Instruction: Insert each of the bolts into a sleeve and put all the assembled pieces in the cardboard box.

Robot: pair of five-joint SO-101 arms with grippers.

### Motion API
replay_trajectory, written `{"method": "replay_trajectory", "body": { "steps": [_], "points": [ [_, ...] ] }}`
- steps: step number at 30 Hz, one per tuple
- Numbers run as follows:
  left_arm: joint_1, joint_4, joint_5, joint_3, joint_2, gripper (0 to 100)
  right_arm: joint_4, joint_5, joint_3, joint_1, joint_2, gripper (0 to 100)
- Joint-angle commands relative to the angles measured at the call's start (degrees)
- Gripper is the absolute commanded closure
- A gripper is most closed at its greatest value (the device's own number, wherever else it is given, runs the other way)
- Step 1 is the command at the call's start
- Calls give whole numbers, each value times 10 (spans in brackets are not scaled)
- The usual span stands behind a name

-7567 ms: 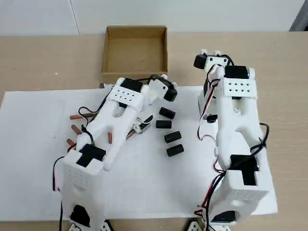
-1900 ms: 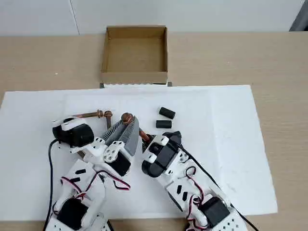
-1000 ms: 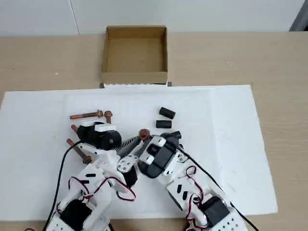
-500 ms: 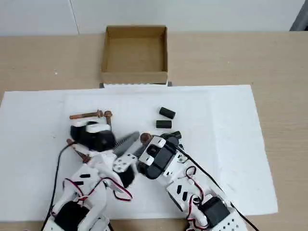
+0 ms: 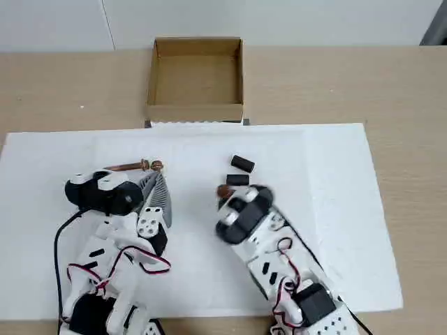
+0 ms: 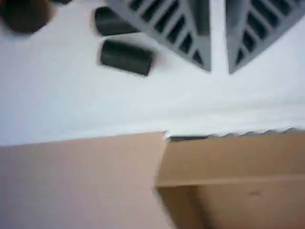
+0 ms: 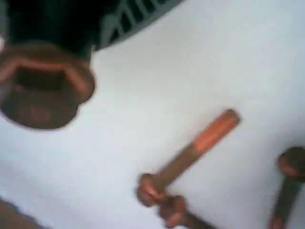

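Note:
My right gripper [image 5: 232,197] is near the middle of the white paper, shut on a black sleeve with a copper bolt [image 5: 224,190] in it. The bolt's hexagonal head [image 7: 45,83] juts from the dark sleeve, beside a grey finger [image 7: 138,14]. My left gripper [image 5: 155,190] stands apart to the left, its grey fingers [image 6: 181,28] slightly open with nothing between them. Two loose black sleeves [image 5: 242,164] [image 5: 237,180] lie just beyond the right gripper. Loose bolts [image 5: 129,167] lie beyond the left gripper. The cardboard box [image 5: 195,108] sits past the paper's far edge.
A white paper sheet [image 5: 335,181] covers the near part of the wooden table [image 5: 335,84]. The box's near wall [image 6: 228,157] meets the paper's far edge. Several copper bolts [image 7: 190,155] lie on the paper left of the right gripper.
My left gripper has drawn back to the left, away from the bolt head. The right gripper has kept the sleeve and bolt and shifted slightly right and farther out.

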Motion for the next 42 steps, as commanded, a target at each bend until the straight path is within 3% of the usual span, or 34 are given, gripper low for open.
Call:
{"method": "replay_trajectory", "body": {
  "steps": [1, 8, 14, 32, 42],
  "points": [
    [-43, 23, -40, 17, -4, 994, 26, -45, -22, 44, -5, 996],
    [-107, 33, -84, 93, -4, 994, 114, -101, -59, 57, -4, 996],
    [-111, 31, -86, 140, -4, 994, 154, -104, -143, 58, 42, 996],
    [-110, 30, -103, 151, -4, 994, -89, -124, -627, 113, 772, 995],
    [-110, 30, -103, 151, -4, 994, -171, -7, -927, 109, 1093, 995]
  ]
}}
